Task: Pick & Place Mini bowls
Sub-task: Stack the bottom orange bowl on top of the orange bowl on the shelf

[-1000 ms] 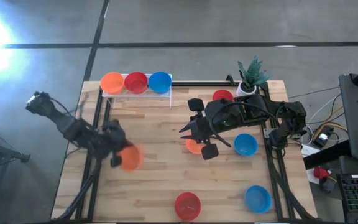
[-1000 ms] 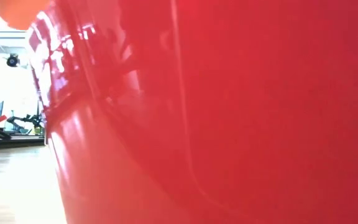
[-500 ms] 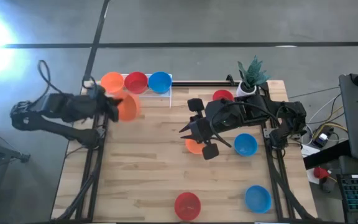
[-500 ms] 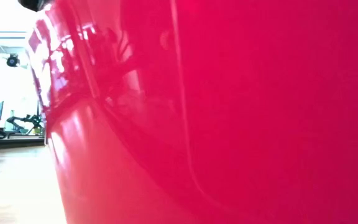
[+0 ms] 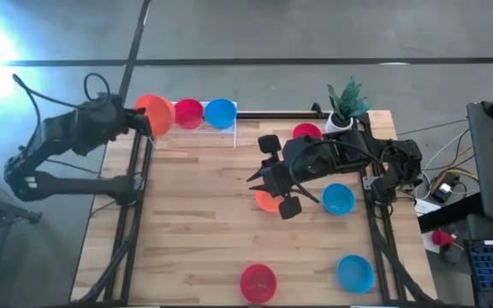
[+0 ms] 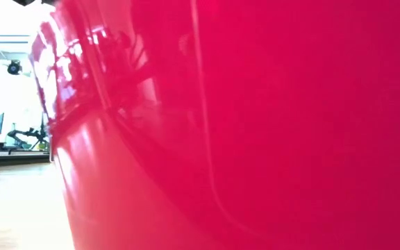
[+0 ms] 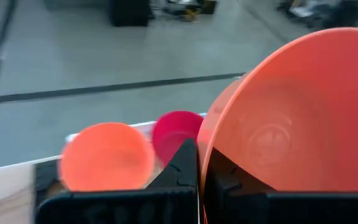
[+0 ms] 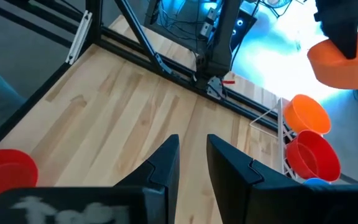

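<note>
My left gripper [image 5: 146, 121] is at the table's far left corner, shut on an orange mini bowl [image 5: 156, 114] that hangs above the rack's orange bowl [image 7: 107, 156]. A red bowl [image 5: 188, 113] and a blue bowl [image 5: 220, 112] sit beside it in the white rack [image 5: 234, 130]. My right gripper [image 5: 274, 185] hovers open over mid-table, above another orange bowl [image 5: 264, 202] resting on the wood. The low view is filled by a red bowl [image 6: 255, 125] standing right at the camera. My left gripper pinches the orange bowl's rim [image 7: 202, 155], one finger [image 7: 184, 163] outside the wall and one finger [image 7: 224, 175] inside. The fingers come from the table's left, slanting down. The bowl is lifted clear and tipped up on edge, its hollow toward the wrist.
Loose bowls lie on the table: blue [image 5: 338, 198], red [image 5: 306, 133] by the potted plant [image 5: 347, 103], red [image 5: 258, 281] and blue [image 5: 355, 273] near the front edge. Dark frame rails run along both table sides. Bare wood lies between rack and right arm.
My left gripper has swung up and toward the far edge with the orange bowl, from the table's left middle to above the rack's left end. It has rolled on the way, so the bowl now stands more on edge. The right arm kept still.
</note>
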Action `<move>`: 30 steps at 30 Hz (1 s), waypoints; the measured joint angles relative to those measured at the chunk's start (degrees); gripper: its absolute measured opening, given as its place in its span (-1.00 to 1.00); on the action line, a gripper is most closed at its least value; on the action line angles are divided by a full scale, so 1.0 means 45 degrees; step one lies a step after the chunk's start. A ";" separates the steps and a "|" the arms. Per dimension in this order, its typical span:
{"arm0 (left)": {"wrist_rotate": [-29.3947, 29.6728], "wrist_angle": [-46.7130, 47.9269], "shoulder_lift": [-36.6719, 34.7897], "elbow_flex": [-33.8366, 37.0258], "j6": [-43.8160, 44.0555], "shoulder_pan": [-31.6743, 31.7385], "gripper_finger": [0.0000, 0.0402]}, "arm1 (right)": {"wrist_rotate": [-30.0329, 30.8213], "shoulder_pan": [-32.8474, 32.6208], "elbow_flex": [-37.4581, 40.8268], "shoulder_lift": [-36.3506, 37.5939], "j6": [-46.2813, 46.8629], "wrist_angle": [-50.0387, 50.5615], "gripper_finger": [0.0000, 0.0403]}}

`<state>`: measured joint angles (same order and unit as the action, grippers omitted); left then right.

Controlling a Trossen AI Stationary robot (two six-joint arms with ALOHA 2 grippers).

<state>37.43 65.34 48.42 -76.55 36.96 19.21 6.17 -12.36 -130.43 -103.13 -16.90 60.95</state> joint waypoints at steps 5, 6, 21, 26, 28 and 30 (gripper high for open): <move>-0.0315 0.0173 0.0616 -0.0244 -0.0671 0.1616 -1.00 | 0.0000 0.0000 0.0000 0.0000 0.0067 0.0000 -0.61; -0.0326 0.0162 0.0751 -0.0265 -0.0880 0.1904 -1.00 | 0.0000 0.0000 0.0000 0.0000 0.0080 0.0000 -0.61; -0.1062 0.0316 0.2960 -0.0470 -0.4563 0.6959 -1.00 | -0.0005 0.0000 0.0000 0.0000 0.0420 0.0024 -0.61; -0.0856 0.0724 0.2925 -0.0454 -0.4974 0.6973 -1.00 | 0.0014 0.0000 0.0000 0.0000 0.0367 0.0019 -0.61; -0.0844 0.0710 0.2943 -0.0444 -0.4980 0.6983 -1.00 | 0.0062 0.0000 0.0000 0.0000 0.0243 0.0015 -0.61; -0.0785 0.0713 0.2949 -0.0444 -0.4982 0.6977 -1.00 | 0.0065 0.0008 0.0000 0.0000 0.0036 0.0002 -0.61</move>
<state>33.90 68.54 61.69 -78.54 14.53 50.61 6.47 -12.33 -130.43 -103.13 -16.73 60.96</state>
